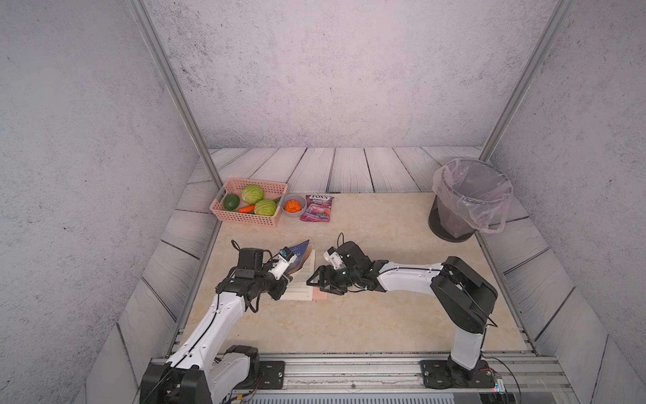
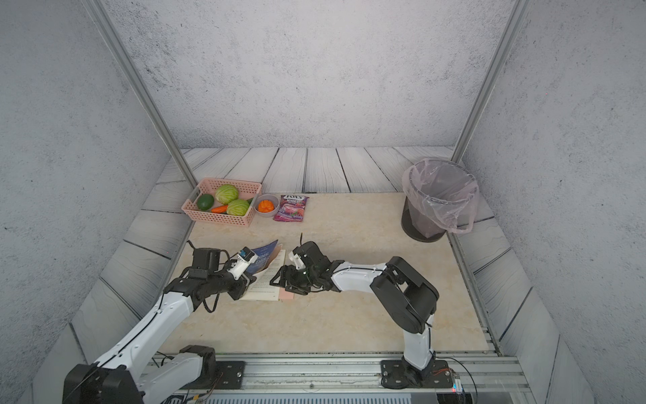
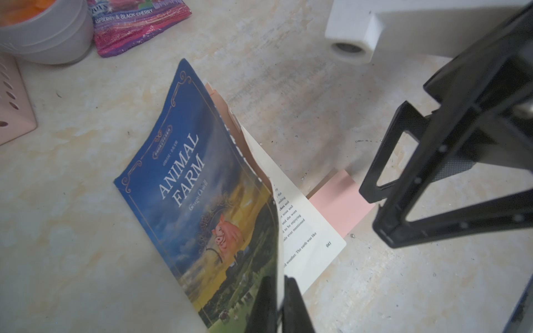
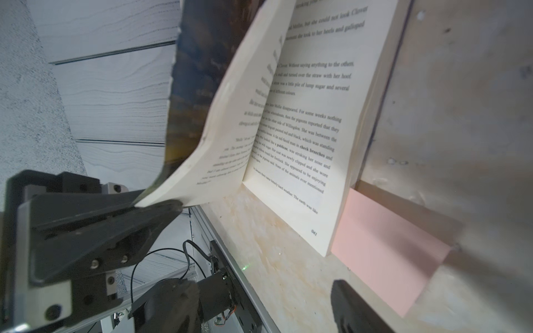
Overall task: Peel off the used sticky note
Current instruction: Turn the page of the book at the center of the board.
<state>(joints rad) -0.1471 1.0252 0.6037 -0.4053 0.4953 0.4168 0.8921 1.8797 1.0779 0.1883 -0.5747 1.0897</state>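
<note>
Beige marble-look tabletop [image 1: 384, 314]: left gripper [image 3: 278, 301] clamps blue paperback book [image 3: 187, 187] half-open, baring pink paper sticky note [image 3: 337, 201] at its 4 o'clock; right gripper [image 3: 375, 214] gapes alongside, unladen.

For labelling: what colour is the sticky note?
Pale pink sticky note; clearest in the right wrist view.

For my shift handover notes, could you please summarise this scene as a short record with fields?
book: open on the table, front part lifted
left claw: shut on the book's lifted cover and pages
sticky note: pink, flat, sticking out past the book's outer edge
right claw: open, at the note's outer edge; contact unclear
bin: lined, back right corner, apart from the book
task status: note not yet peeled
</note>
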